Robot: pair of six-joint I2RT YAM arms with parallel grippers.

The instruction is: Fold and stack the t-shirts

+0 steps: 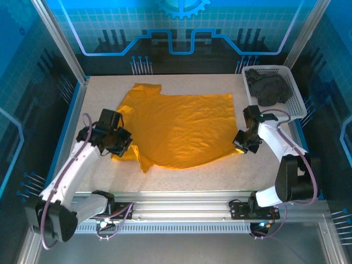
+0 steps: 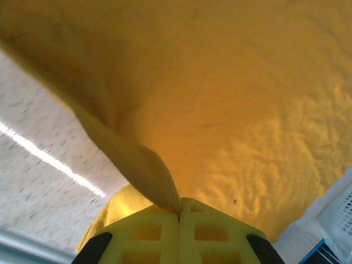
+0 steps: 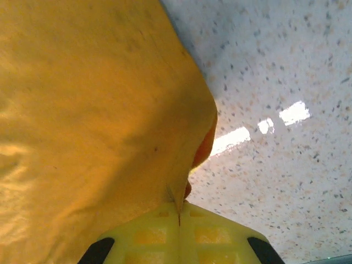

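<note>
Arms bent low, my left hand (image 1: 123, 145) and right hand (image 1: 242, 144), both closed, pinch opposite edges of the mustard-orange cloth t-shirt (image 1: 181, 129).

Speckled beige tabletop (image 1: 220, 177), aluminium-framed; blue circuit-patterned wall panels (image 1: 220, 27) around; light glare (image 3: 242, 137) ahead-right of right gripper (image 3: 179, 212).

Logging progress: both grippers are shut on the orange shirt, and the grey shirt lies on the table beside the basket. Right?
Not quite: the top view shows the grey shirt bunched inside the basket. The left gripper and right gripper are indeed shut on the orange shirt.
</note>
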